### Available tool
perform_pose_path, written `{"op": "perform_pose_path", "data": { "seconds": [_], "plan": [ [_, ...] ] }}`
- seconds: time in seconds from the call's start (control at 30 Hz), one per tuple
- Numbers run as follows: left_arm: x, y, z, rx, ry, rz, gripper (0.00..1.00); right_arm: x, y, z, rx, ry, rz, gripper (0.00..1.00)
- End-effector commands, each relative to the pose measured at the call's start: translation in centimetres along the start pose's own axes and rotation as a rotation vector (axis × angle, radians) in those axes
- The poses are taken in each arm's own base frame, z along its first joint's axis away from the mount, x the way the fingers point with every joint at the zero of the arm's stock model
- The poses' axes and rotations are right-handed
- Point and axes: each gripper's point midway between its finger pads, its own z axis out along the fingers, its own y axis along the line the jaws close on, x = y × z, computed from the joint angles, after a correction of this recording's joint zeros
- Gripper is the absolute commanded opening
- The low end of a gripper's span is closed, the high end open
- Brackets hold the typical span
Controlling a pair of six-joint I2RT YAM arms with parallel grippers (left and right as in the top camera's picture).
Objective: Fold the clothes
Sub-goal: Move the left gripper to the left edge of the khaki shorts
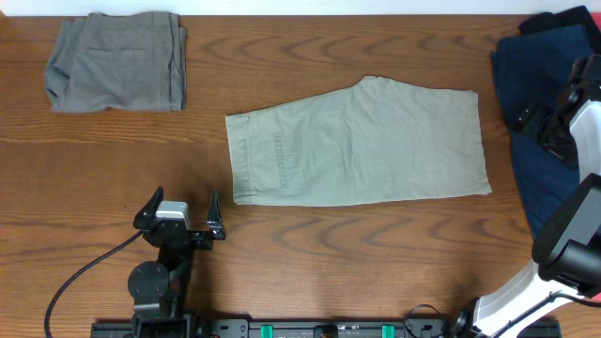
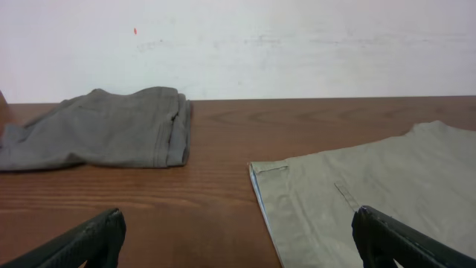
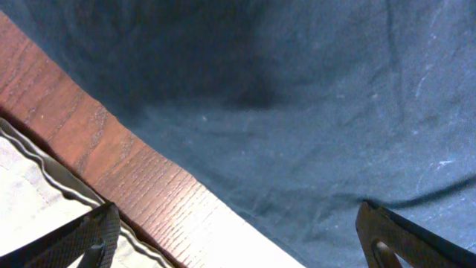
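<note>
Khaki shorts [image 1: 357,145] lie flat mid the table [image 1: 376,253], ready for folding, with the left hand [image 1: 182,203] gaping by the front edge and the right hand [image 1: 545,131] spread wide over the navy garment [image 1: 526,188] at the right edge.

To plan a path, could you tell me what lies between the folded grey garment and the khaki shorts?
Only bare table separates grey garment from khaki shorts, seen overhead.
</note>
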Motion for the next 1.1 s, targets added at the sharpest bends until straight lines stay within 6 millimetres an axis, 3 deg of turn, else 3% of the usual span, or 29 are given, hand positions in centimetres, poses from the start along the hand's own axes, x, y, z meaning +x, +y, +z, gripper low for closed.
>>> {"op": "perform_pose_path", "data": {
  "seconds": [0.0,0.17,0.27,0.5,0.6,0.7,0.87,1.07],
  "plan": [
    [1.5,0.0,0.1,0.005,0.042,0.0,0.98,-0.5,-0.5,-0.2,0.008,-0.013,0.026,0.99],
    [1.5,0.0,0.1,0.005,0.042,0.0,0.98,-0.5,-0.5,-0.2,0.008,-0.013,0.026,0.99],
    [0.2,-0.2,0.1,0.014,-0.011,-0.002,0.98,-0.5,-0.5,-0.2,0.008,-0.013,0.026,0.99],
    [1.2,-8.2,-2.0,0.492,0.118,-0.329,0.98,-0.5,-0.5,-0.2,0.008,-0.013,0.026,0.99],
    [1.3,-9.8,-3.0,0.596,0.143,-0.341,0.98,-0.5,-0.5,-0.2,0.008,-0.013,0.026,0.99],
    [-1.1,-11.1,-4.1,0.71,0.052,-0.283,0.98,-0.5,-0.5,-0.2,0.008,-0.013,0.025,0.99],
    [-5.2,-11.0,-4.8,0.702,-0.044,-0.242,0.98,-0.5,-0.5,-0.2,0.008,-0.013,0.027,0.99],
    [-6.6,-9.9,-3.1,0.602,0.099,-0.25,0.98,-0.5,-0.5,-0.2,0.008,-0.013,0.027,0.99]
  ]
}}
